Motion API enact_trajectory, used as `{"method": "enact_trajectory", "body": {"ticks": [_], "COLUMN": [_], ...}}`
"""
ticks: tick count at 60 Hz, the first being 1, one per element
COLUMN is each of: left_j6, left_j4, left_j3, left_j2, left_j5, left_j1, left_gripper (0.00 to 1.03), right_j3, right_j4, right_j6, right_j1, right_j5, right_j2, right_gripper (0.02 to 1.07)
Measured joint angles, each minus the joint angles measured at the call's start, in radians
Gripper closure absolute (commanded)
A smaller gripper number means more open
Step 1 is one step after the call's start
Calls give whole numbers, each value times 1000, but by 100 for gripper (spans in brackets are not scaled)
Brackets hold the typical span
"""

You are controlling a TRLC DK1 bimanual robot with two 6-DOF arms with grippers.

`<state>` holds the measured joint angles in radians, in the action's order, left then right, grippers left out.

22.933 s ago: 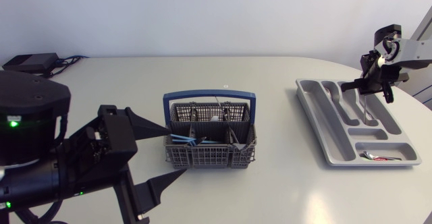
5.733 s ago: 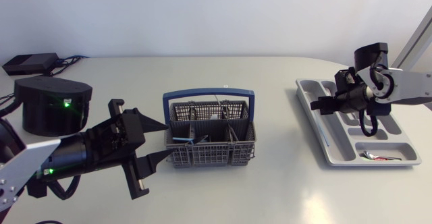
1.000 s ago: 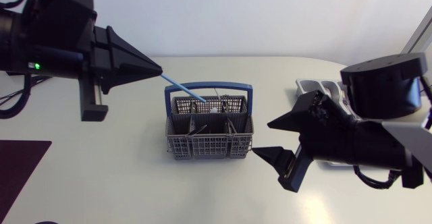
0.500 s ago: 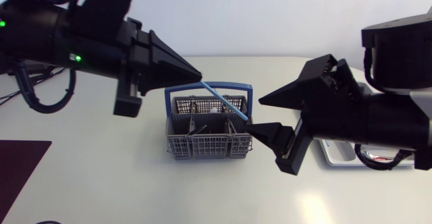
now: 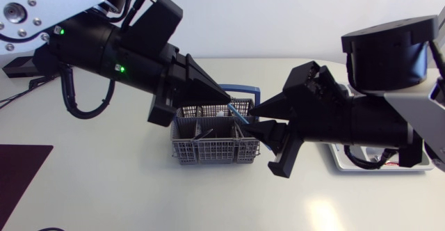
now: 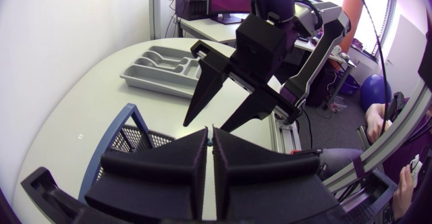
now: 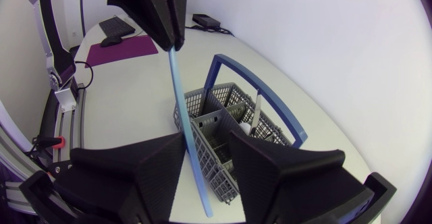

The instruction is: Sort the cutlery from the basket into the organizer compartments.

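Clamping blue utensil (image 7: 183, 123), left gripper (image 6: 210, 135), right gripper (image 7: 206, 140) spread around it

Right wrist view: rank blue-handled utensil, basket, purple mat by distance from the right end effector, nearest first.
1. The blue-handled utensil: runs down between the open fingers of the right end effector.
2. The basket: just ahead of the end effector, behind the utensil.
3. The purple mat: far off, well beyond the basket's side.
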<state>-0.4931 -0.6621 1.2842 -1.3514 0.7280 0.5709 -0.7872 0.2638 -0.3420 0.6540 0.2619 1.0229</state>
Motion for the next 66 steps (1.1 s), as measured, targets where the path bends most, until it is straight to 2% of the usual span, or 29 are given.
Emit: {"method": "enact_trajectory", "body": {"ticks": [7, 14, 23, 24, 25, 30, 32, 37, 43, 48, 51, 60, 66], "left_j6": [0, 0, 16, 20, 23, 40, 52, 79, 102, 101, 90, 16, -57], "left_j4": [-8, -10, -10, -10, -10, -3, 8, 48, 105, 114, 127, 194, 228], "left_j3": [7, 10, 19, 19, 21, 34, 40, 58, 73, 71, 51, -126, -271], "left_j2": [-2, -4, -5, -5, -5, -5, -5, -5, -4, -3, 7, 101, 182], "left_j5": [2, 1, 9, 9, 10, 13, 13, 0, -37, -74, -122, -296, -394], "left_j1": [-1, -2, -9, -11, -13, -30, -39, -71, -137, -175, -190, -174, -145], "left_gripper": [100, 99, 67, 58, 57, 29, 22, 13, 12, 13, 13, 13, 13], "right_j3": [0, 0, 0, 0, 0, 8, 11, 18, 31, 44, 55, 87, 86], "right_j4": [2, 9, 26, 29, 32, 56, 62, 87, 128, 138, 138, 126, 76], "right_j6": [0, 0, -6, -6, -6, -3, -3, -3, -3, -3, -3, -11, -11], "right_j1": [13, 19, 32, 32, 31, 26, 24, 10, -55, -135, -206, -405, -539], "right_j5": [4, 5, 17, 15, 13, 3, 3, 1, -4, -4, -4, -8, -28], "right_j2": [3, 8, 8, 8, 8, -6, -13, -44, -100, -135, -148, -124, -25], "right_gripper": [100, 101, 101, 101, 101, 101, 101, 101, 101, 101, 101, 101, 101]}}
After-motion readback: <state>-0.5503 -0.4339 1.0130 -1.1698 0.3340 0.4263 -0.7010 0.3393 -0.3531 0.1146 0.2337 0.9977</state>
